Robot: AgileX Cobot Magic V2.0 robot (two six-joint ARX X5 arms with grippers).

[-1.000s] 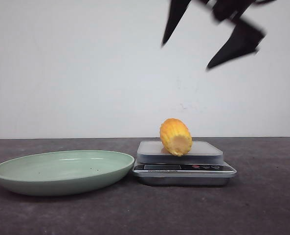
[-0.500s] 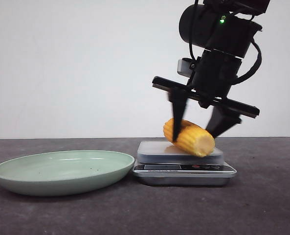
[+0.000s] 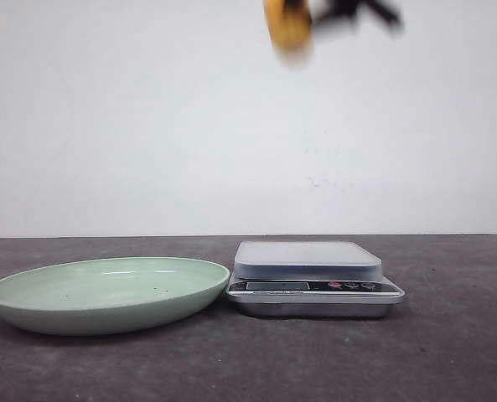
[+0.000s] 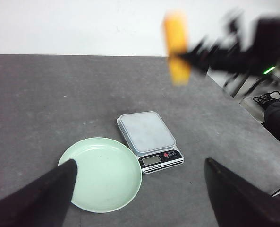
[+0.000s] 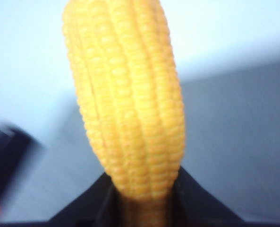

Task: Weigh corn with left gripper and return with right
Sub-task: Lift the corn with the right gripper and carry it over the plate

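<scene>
The orange-yellow corn (image 3: 287, 25) is blurred at the top of the front view, high above the scale (image 3: 308, 258), held in my right gripper (image 3: 302, 12). In the right wrist view the corn (image 5: 130, 99) fills the frame, clamped between the black fingers (image 5: 191, 198). In the left wrist view the corn (image 4: 176, 47) and right arm (image 4: 234, 47) hang blurred above the table. My left gripper (image 4: 140, 189) is open and empty, high above the plate (image 4: 106, 175) and the scale (image 4: 147, 132); it does not show in the front view.
A pale green plate (image 3: 30, 295) lies left of the silver scale, whose platform is bare. The grey table ends at a white wall. Cables and dark gear (image 4: 272, 101) lie beyond the table's right edge.
My right gripper came down, closed on the corn on the scale, and has lifted it fast to the top of the view, moving left. The scale platform is now bare.
</scene>
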